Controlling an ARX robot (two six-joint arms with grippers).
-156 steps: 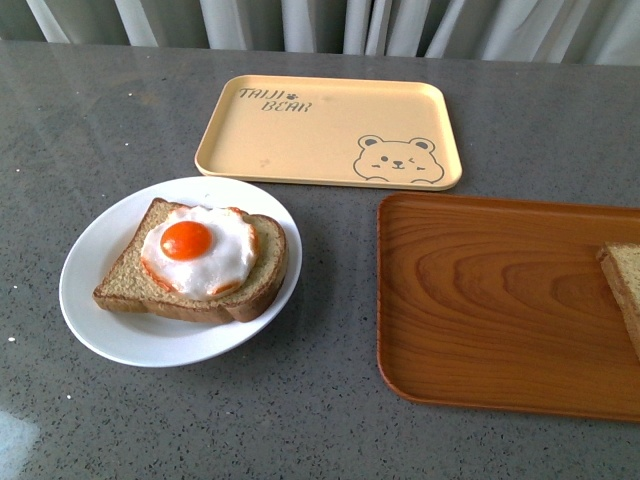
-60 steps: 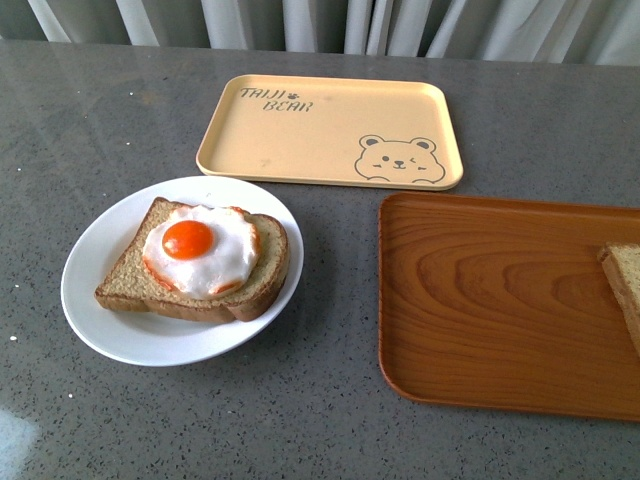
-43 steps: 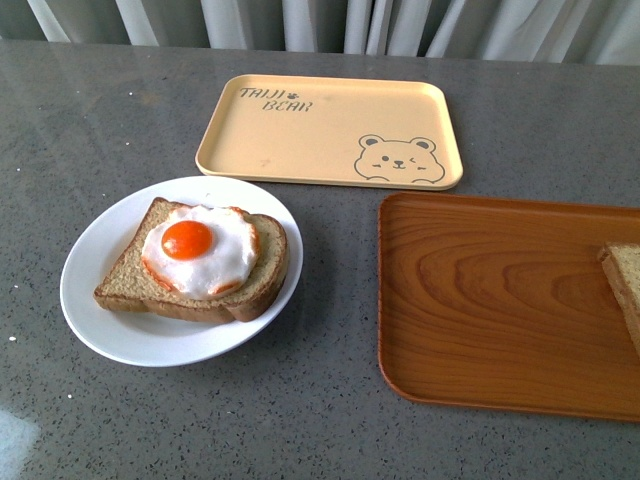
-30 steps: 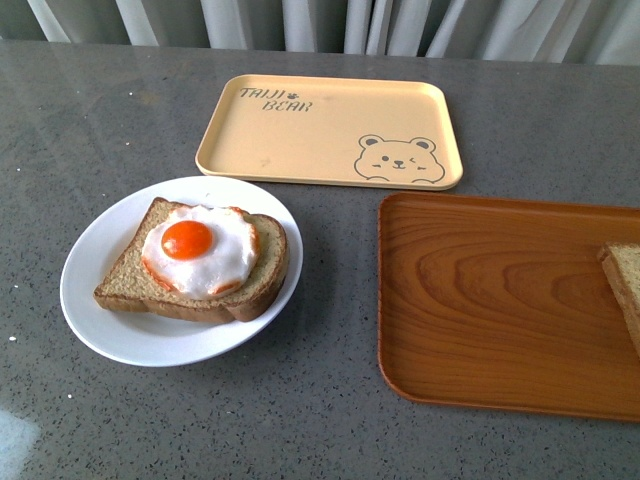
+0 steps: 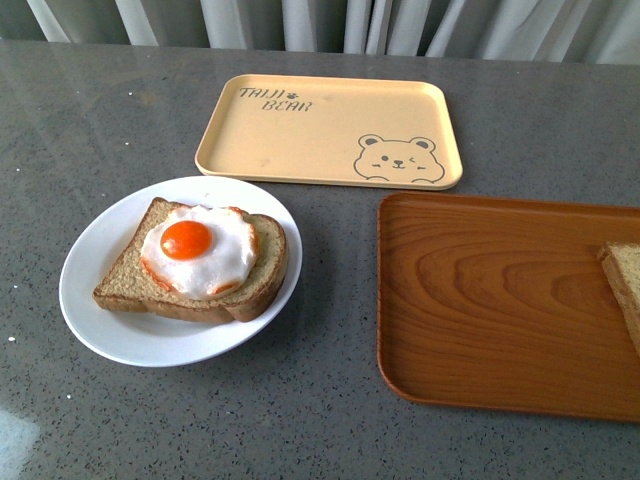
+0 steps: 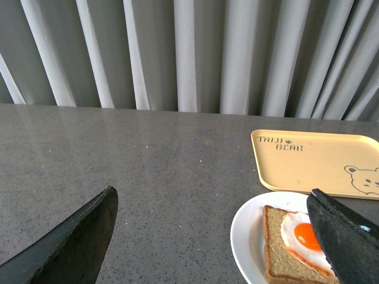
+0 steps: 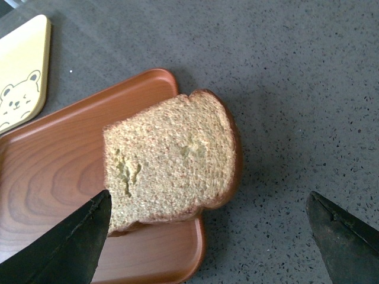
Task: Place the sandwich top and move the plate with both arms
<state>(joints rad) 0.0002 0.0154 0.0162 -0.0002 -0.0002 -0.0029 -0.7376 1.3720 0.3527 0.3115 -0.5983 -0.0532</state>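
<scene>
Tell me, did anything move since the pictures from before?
Nothing visibly moved. The plate with the egg toast, the sandwich top on the wooden tray, and the bear tray all lie where they were.

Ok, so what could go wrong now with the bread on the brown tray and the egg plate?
1. The sandwich top pokes out past the rim of the wooden tray, so the open right gripper might tip it or shove it onto the table when it closes.
2. The egg looks domed and shiny, so the top could slide off if it is set down off-centre.
3. The plate is shallow and glossy, so it may slip when the arms move it.
</scene>
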